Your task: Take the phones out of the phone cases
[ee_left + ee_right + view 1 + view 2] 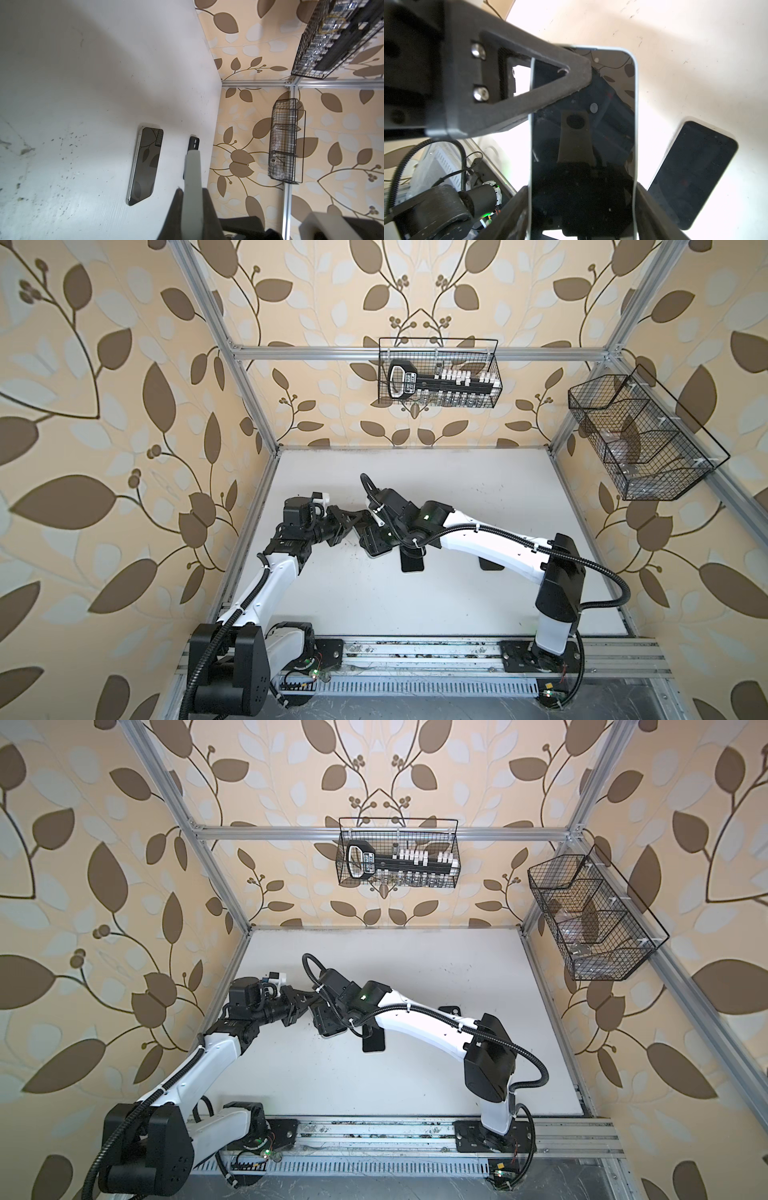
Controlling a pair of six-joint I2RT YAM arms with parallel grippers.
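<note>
Your right end effector [582, 207] clamps the phone [583, 135] by its long edges, just beside the spare handset [691, 176]; left end effector [571, 83] pinched together at its corner. Slick, stiff glass: pry the rim [636, 124] gently.

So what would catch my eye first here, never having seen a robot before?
Mid-table, the right gripper clamps a dark phone by its long sides, while the left gripper pinches one corner of it. Beside them a second phone lies flat on the white table, with a black case lying further off.
</note>
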